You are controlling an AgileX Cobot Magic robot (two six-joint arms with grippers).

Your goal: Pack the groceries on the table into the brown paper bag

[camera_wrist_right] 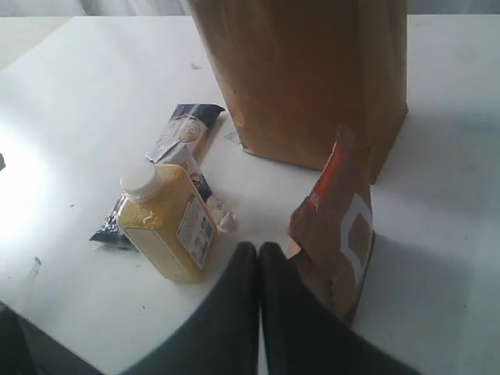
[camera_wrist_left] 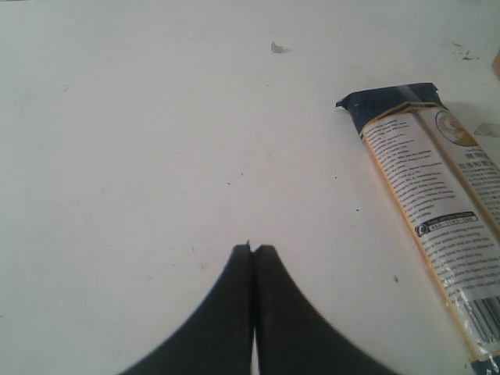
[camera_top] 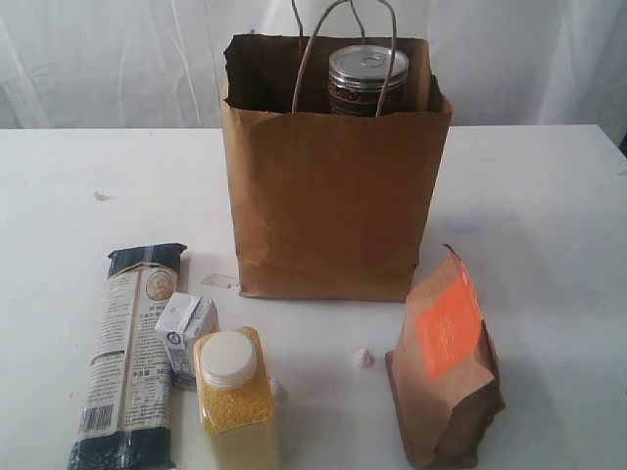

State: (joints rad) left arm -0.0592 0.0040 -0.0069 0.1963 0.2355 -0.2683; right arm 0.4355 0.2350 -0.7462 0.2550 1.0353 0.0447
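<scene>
The brown paper bag [camera_top: 333,196] stands upright at the middle of the table [camera_top: 529,196], with a silver-topped tin [camera_top: 367,78] showing inside its mouth. In front of it lie the dark-blue pasta packet [camera_top: 132,357], the small white carton [camera_top: 186,333], the yellow-grain jar [camera_top: 235,401] with white cap, and the brown pouch [camera_top: 446,367] with orange label. Neither arm shows in the exterior view. My left gripper [camera_wrist_left: 253,248] is shut and empty above bare table, beside the pasta packet [camera_wrist_left: 430,195]. My right gripper [camera_wrist_right: 258,247] is shut and empty, hovering between the jar [camera_wrist_right: 168,226] and the pouch [camera_wrist_right: 336,234].
A small crumpled white scrap [camera_top: 361,358] lies between the jar and the pouch. A few small marks dot the table [camera_wrist_left: 156,117], one at the far left [camera_top: 102,196]. A white curtain hangs behind the table.
</scene>
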